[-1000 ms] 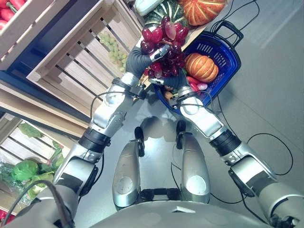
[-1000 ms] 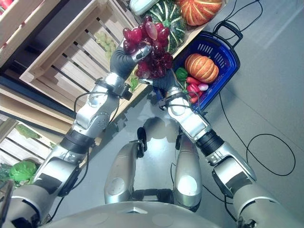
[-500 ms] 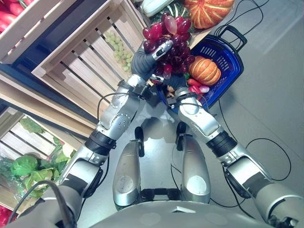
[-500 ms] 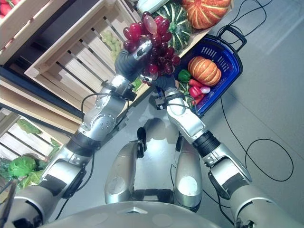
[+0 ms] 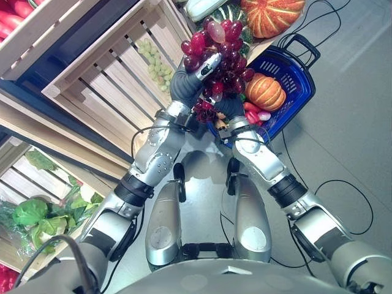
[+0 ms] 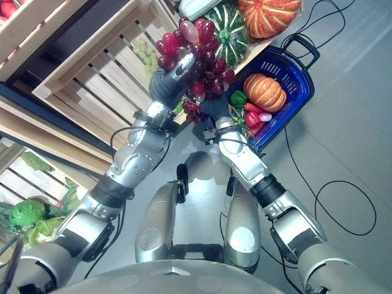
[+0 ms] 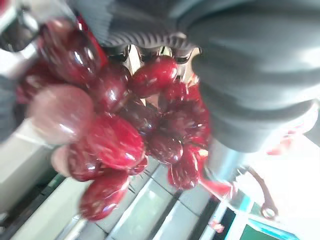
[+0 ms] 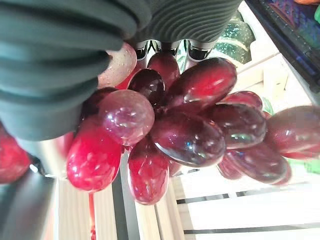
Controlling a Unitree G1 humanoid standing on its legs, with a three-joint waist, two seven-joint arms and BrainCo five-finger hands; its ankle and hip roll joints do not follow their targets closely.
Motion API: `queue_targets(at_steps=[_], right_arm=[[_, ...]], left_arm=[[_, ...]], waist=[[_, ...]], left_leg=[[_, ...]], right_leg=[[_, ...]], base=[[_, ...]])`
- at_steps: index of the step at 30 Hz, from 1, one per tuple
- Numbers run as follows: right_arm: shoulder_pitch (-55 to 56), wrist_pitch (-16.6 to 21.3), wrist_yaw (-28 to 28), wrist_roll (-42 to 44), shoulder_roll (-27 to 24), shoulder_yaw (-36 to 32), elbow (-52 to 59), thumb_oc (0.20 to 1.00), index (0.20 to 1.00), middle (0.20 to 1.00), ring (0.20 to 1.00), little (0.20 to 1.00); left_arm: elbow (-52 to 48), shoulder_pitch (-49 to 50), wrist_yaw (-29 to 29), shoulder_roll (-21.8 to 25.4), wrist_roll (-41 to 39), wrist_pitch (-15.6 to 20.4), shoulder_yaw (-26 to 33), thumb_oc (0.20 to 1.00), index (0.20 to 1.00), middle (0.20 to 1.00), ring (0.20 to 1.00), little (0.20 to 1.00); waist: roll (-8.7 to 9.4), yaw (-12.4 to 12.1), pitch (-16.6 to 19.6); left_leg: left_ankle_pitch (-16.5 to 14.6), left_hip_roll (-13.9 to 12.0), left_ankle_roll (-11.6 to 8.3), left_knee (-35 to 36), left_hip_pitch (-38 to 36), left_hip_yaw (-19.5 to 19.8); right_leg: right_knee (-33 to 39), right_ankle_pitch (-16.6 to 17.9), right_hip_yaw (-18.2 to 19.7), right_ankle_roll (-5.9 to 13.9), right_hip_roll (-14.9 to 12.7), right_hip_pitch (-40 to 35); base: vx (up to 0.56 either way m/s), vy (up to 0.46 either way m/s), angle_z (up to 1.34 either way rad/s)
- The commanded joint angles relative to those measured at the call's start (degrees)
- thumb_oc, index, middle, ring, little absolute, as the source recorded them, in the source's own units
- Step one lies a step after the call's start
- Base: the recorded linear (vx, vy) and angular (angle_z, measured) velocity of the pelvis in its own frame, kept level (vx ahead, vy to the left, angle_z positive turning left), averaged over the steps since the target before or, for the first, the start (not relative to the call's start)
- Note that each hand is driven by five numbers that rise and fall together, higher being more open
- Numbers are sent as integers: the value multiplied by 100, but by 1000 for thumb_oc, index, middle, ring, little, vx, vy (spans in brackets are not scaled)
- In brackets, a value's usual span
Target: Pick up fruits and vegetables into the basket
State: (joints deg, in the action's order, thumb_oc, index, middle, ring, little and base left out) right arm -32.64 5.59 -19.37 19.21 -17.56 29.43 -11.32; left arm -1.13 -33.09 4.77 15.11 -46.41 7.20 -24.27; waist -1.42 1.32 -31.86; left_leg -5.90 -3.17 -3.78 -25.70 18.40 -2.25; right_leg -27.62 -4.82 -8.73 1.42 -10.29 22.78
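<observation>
A big bunch of red grapes point(image 5: 220, 52) is held up between both hands, just left of the blue basket point(image 5: 300, 70) that stands on the floor. My left hand point(image 5: 184, 86) grips the bunch from the left, a silver finger curled over the top berries. From below, my right hand point(image 5: 231, 107) closes on the lower grapes point(image 8: 190, 125), which press against its palm. The left wrist view has the grapes point(image 7: 125, 130) close up. Inside the basket lie an orange pumpkin point(image 5: 264, 92), a green pepper point(image 6: 237, 98) and some red vegetables point(image 5: 252, 111).
Slatted wooden crates line the left; one holds green grapes point(image 5: 153, 58). Behind the bunch sit a striped green squash point(image 6: 223, 27), a second orange pumpkin point(image 5: 272, 13) and a pale vegetable point(image 5: 205, 7). Leafy greens point(image 5: 30, 214) fill a lower-left crate. Grey floor lies right of the basket.
The view has shifted a little. The left hand keeps hold of the grapes and the right hand has now closed on them at much the same spot beside the basket; the left arm reaches out slightly further.
</observation>
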Motion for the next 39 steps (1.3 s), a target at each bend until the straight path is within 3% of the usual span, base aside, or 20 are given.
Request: queue_targets(at_steps=[1,4,8,10,14,17,18,19,23,26,29,35,39], right_arm=[[-128,817,171,92,225,-435,466,200,200,200,200,200],[29,890,265,172,-35,-654,519,200,200,200,200,200],[317,1019,429,397,-232,-1057,606,200,200,200,200,200],[511,1085,564,494,-337,-1357,669,200,200,200,200,200],[847,1153,610,381,-503,-1888,746,200,200,200,200,200],[1026,1100,673,337,-664,-2201,753,200,200,200,200,200],[1026,1098,674,338,-665,-2202,756,200,200,200,200,200],[1028,1011,658,309,-793,-2337,661,200,200,200,200,200],[801,768,826,636,-1163,-2530,233,200,200,200,200,200],[511,600,1041,1075,-1541,-2604,-303,200,200,200,200,200],[87,358,1375,1570,-1970,-2611,-1000,200,200,200,200,200],[-821,-288,1890,2342,-2689,-2354,-2186,200,200,200,200,200],[-1148,-544,2019,2784,-2846,-2158,-2758,200,200,200,200,200]], left_arm=[[-653,286,69,123,1442,-17,-52,1000,1000,1000,1000,1000],[-574,333,790,558,2753,142,201,1000,1000,1000,1000,1000],[-574,613,1469,997,3539,283,771,1000,1000,1000,1000,1000],[-554,838,1508,1200,3474,449,1105,1000,1000,1000,1000,1000],[-569,1471,1125,1288,3116,652,1596,1000,1000,1000,1000,1000],[-533,1867,270,1313,2341,373,1749,1000,1000,1000,1000,1000],[-538,1868,262,1315,2333,368,1756,1000,1000,1000,1000,1000],[-461,2026,-384,1291,1860,-61,1703,1000,1000,1000,1000,1000],[-218,2189,-1118,1266,1326,-1034,1455,1000,1000,1000,1000,1000],[98,2242,-1582,1304,1170,-1441,1184,1000,1000,1000,1000,1000],[446,2357,-1843,1311,809,-1605,896,1000,1000,1000,1000,1000],[1200,2473,-2127,1574,1798,-930,136,1000,1000,1000,1000,1000],[1501,2580,-2154,1666,1829,-571,-214,1000,1000,1000,1000,1000]], waist=[[21,13,350],[-34,24,325],[-102,-18,298],[-130,-45,277],[-194,-100,209],[-242,-113,206],[-241,-113,207],[-276,-117,206],[-351,-135,206],[-429,-179,206],[-552,-259,206],[-838,-369,206],[-1010,-433,206]], left_leg=[[-170,110,420,26,127,-361],[-129,117,394,48,154,-348],[-94,113,350,45,237,-350],[-80,100,331,32,302,-353],[-56,95,315,2,472,-363],[-36,89,312,-4,652,-393],[-38,89,312,-12,660,-394],[-19,81,321,-7,781,-423],[-145,97,298,-91,1012,-423],[-132,107,302,-133,1215,-444],[-92,116,296,-165,1515,-466],[-2,94,270,-237,2141,-524],[48,88,273,-264,2473,-530]], right_leg=[[23,-251,-182,222,-102,-222],[-35,-295,-183,202,-71,-164],[-166,-371,-209,187,-77,-50],[-254,-415,-234,180,-90,27],[-455,-489,-276,160,-74,244],[-585,-531,-306,151,-55,466],[-593,-533,-304,151,-56,475],[-652,-539,-329,147,-53,616],[-854,-703,-324,188,-46,877],[-962,-735,-365,174,-62,1089],[-1105,-769,-429,149,-98,1411],[-1416,-837,-418,78,-160,2171],[-1558,-879,-377,36,-174,2579]], base=[[-23,-39,0],[-13,-17,-2],[-28,-33,-3],[-54,-60,1],[-58,-57,3],[-54,-32,3],[-66,-39,5],[-63,-34,6],[-8,-37,5],[-42,-33,7],[-43,-27,1],[-19,-1,14],[4,8,4]])
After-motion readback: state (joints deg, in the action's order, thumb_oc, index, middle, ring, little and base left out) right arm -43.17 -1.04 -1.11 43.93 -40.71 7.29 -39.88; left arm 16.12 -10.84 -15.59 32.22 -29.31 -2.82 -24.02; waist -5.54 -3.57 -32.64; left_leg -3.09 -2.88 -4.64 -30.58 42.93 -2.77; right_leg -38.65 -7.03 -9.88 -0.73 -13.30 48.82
